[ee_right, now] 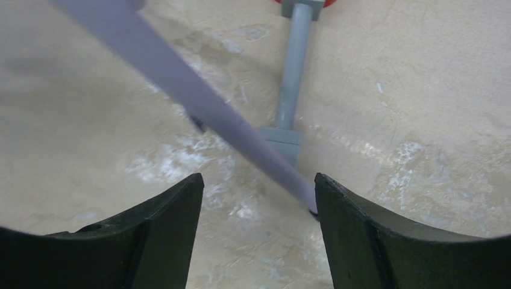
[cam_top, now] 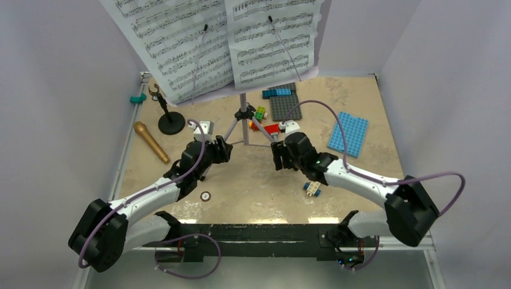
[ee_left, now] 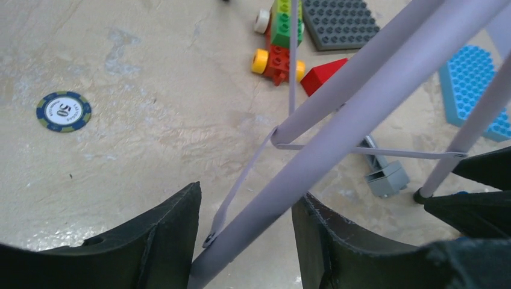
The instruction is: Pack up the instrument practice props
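1. Left gripper (ee_left: 247, 241): fingers apart, straddling one lilac tripod leg of the music stand (cam_top: 243, 114). There is a gap on one side, so it is not clamped.
2. Right gripper (ee_right: 258, 235): fingers apart around another leg's foot end, with the tip just beside one finger.
3. Music stand stands upright mid-tabletop (cam_top: 253, 186), toward the far edge. Sheet-music pages (cam_top: 181, 42) rest on its desk.
4. Microphone (cam_top: 150, 141) lies near the left edge. Mic stand (cam_top: 170, 122) is upright just beyond it, toward the far-left corner.
5. Grey baseplate (cam_top: 284, 107) and blue baseplate (cam_top: 348, 133) lie far-right. Hammer (ee_right: 289, 90) is just beyond the right gripper.
6. The near-edge strip between the arms holds a poker chip (cam_top: 205, 195) and a brick piece (cam_top: 311, 188), well apart.
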You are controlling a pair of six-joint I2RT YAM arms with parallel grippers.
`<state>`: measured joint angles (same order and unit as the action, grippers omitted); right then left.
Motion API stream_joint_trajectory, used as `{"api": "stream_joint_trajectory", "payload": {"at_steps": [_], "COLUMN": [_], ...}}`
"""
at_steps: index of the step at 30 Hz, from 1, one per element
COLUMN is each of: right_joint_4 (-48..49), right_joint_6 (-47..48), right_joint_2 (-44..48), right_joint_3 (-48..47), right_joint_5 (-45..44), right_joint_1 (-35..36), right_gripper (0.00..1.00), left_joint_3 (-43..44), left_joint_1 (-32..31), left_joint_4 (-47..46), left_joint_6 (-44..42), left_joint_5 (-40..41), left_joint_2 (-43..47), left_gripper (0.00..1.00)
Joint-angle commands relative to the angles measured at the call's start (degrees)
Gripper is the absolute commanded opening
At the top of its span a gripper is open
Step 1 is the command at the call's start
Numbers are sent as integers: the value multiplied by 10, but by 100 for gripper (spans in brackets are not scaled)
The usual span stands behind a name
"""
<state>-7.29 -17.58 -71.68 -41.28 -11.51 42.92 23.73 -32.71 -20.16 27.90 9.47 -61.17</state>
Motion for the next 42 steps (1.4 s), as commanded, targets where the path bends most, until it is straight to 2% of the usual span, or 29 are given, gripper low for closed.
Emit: {"api": "stream_joint_trajectory", "payload": {"at_steps": [1, 2, 4, 6, 8, 16, 24, 30, 38, 40, 42], "right_joint_4": [33, 38, 48, 62, 65, 70, 69, 62, 48, 44, 37], "right_joint_6": [9, 9, 11, 8, 2, -23, -62, -89, -118, -122, -126], "right_joint_2": [-63, -72, -77, -65, -53, -15, -15, -27, -22, -18, -10], "right_joint_3": [-39, -39, -33, -13, 2, 64, 75, 69, 55, 55, 55], "right_joint_5": [-93, -98, -87, -78, -64, -34, -30, -28, -1, 2, 1], "right_joint_1": [0, 0, 0, 0, 1, 40, 92, 136, 162, 162, 162], "right_gripper": [71, 70, 62, 45, 33, 7, 0, 0, 0, 0, 4], "left_joint_3": [14, 16, 17, 17, 20, 37, 46, 35, 30, 27, 31], "left_joint_1": [-1, -1, -2, -1, -1, -1, -1, -1, -1, -1, -1], "left_joint_4": [3, 3, -3, -11, -16, -40, -27, -1, 29, 33, 50], "left_joint_6": [7, 7, 7, 5, 0, -28, -37, -24, -34, -26, -14], "left_joint_5": [11, 11, 11, 14, 18, 31, 62, 93, 132, 131, 130], "left_joint_2": [-34, -42, -48, -54, -59, -84, -101, -82, -64, -62, -56], "left_gripper": [59, 57, 55, 51, 42, 23, 18, 12, 11, 13, 23]}}
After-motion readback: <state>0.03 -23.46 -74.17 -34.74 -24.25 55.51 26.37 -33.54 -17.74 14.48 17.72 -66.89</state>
